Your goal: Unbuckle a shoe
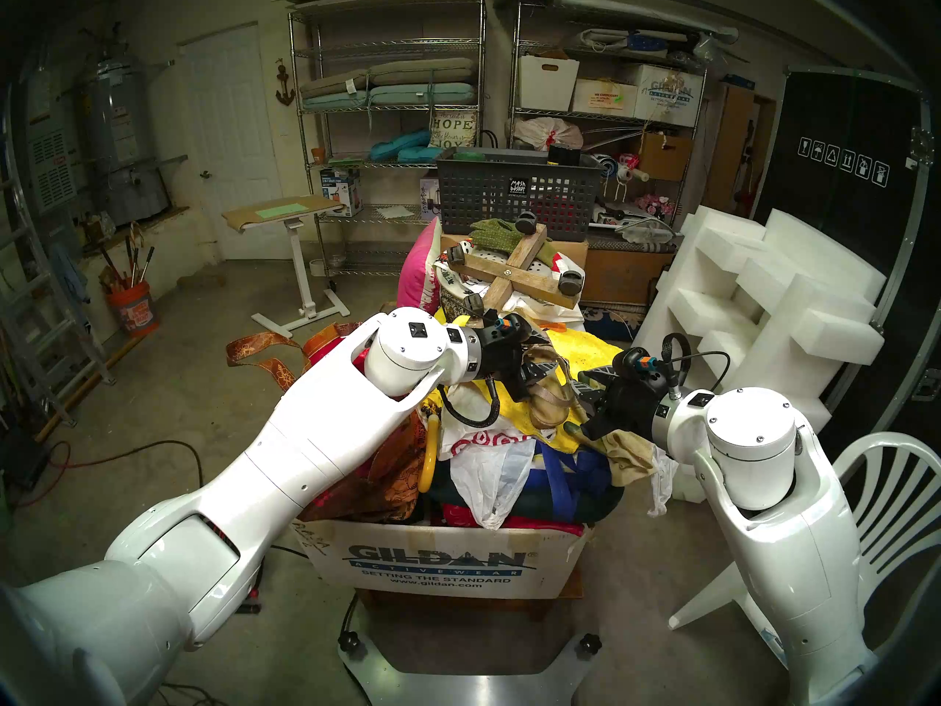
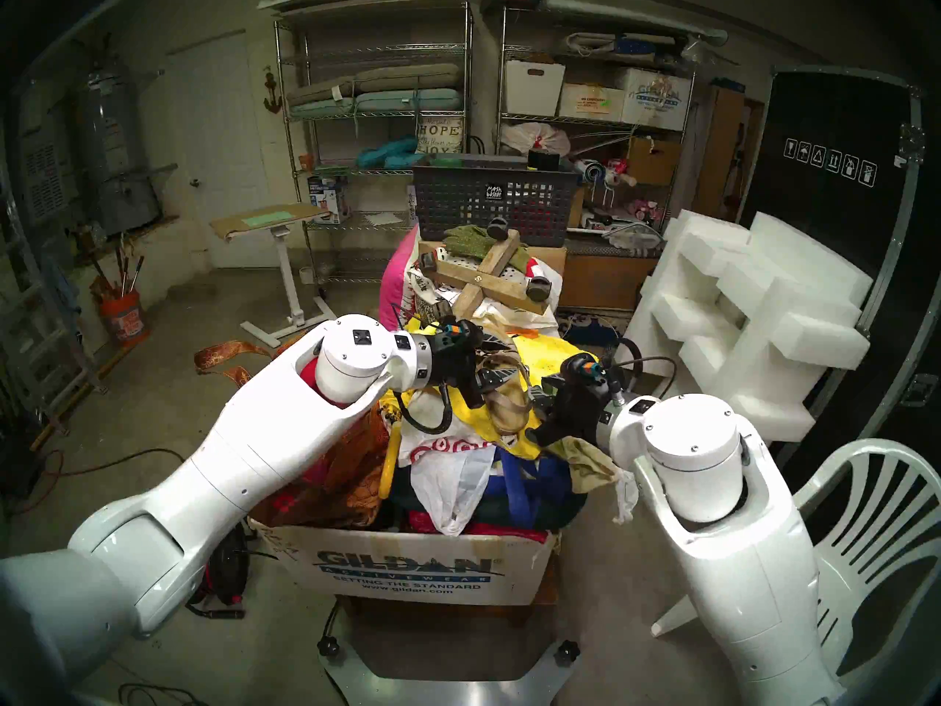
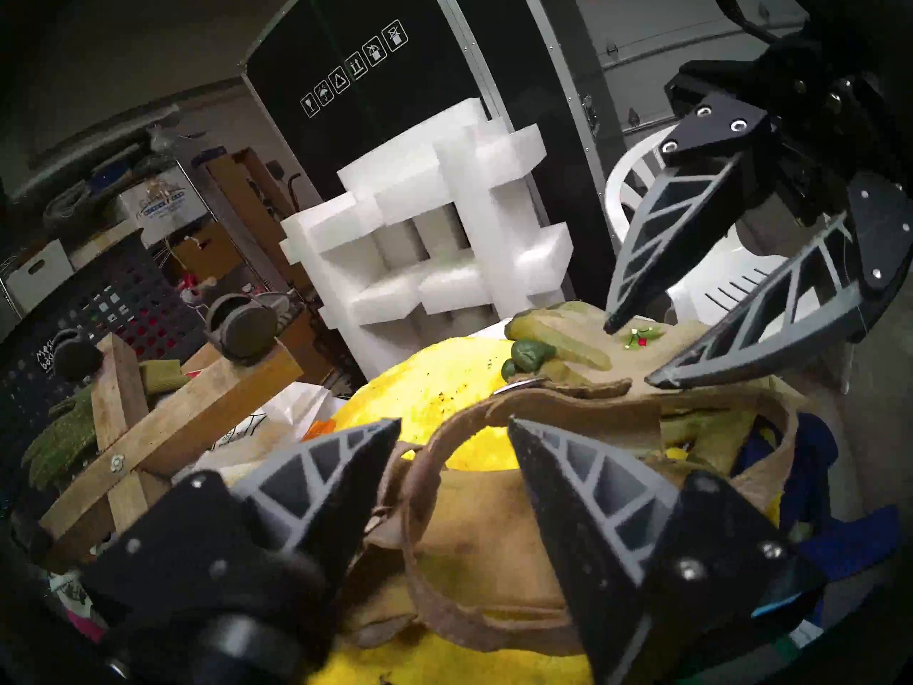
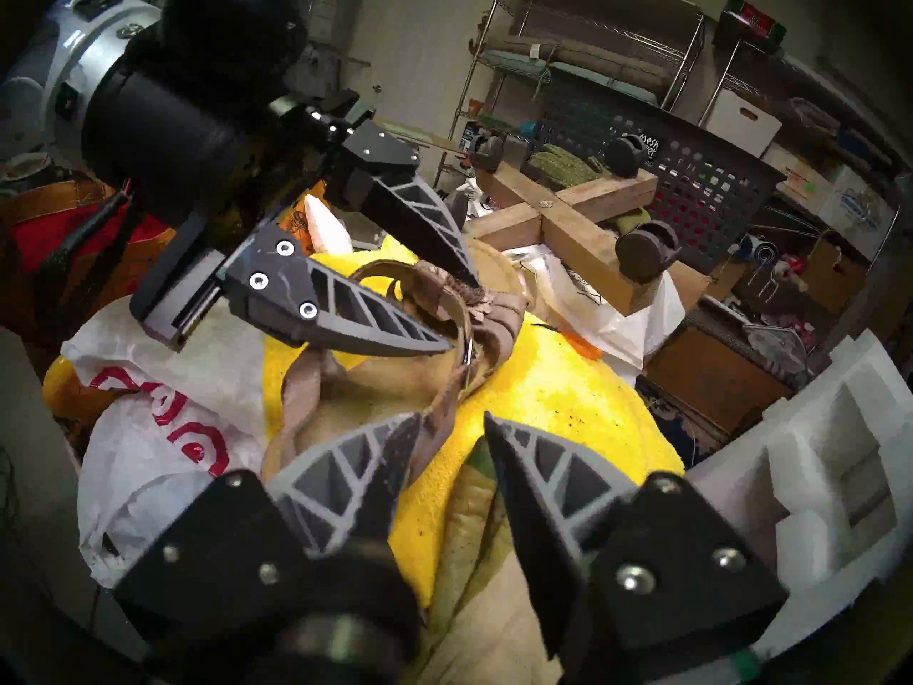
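Observation:
The tan shoe [image 1: 550, 402] [image 2: 509, 407] lies on a yellow towel [image 4: 553, 397] on top of a heaped cardboard box. My left gripper [image 1: 546, 358] [image 3: 454, 423] hangs over it, open, one finger on each side of the thin ankle strap [image 3: 474, 412] [image 4: 457, 318]. The small metal buckle [image 4: 469, 358] [image 3: 518, 385] sits just beyond those fingertips. To the shoe's right, my right gripper [image 1: 580, 402] [image 4: 452, 417] is open. The strap's lower run [image 4: 437, 422] passes by its left fingertip, and nothing is pinched between the fingers. Its tips hover over a beige glove [image 3: 583, 358].
A wooden cross with caster wheels [image 1: 519, 272] and a dark mesh basket [image 1: 514, 195] stand behind the pile. White foam blocks [image 1: 753, 292] and a white plastic chair [image 1: 886, 491] are on the right. A white bag with red print [image 4: 163, 422] lies by the shoe. The Gildan box [image 1: 443, 562] is below.

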Tool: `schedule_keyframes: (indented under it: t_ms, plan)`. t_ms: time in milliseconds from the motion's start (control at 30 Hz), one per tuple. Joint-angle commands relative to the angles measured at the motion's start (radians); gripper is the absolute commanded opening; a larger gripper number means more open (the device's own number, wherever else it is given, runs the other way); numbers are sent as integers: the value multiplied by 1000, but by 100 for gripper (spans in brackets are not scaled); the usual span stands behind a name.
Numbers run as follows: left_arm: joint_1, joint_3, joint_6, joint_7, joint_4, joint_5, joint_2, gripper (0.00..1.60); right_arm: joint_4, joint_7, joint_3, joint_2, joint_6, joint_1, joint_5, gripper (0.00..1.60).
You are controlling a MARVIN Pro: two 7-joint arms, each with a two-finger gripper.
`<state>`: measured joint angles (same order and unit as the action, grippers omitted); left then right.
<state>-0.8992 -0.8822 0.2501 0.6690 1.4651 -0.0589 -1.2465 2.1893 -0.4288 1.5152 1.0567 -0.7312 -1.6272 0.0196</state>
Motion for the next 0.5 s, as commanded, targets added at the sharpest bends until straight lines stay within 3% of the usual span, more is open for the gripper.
schedule_keyframes:
  t_ms: [0, 167, 267, 467]
  plan:
    - [31, 0, -3, 8, -12, -1, -22, 92, 26, 1, 10, -4, 2, -2, -1, 100]
    - [31, 1, -9, 12, -23, 5, -29, 100, 25, -2, 10, -3, -2, -1, -2, 100]
    - [31, -1, -12, 15, -24, 7, -31, 96, 22, -1, 7, -2, -5, 3, -4, 100]
    - [31, -5, -14, 14, -19, 10, -39, 55, 9, 1, -13, -3, -4, 17, -9, 97]
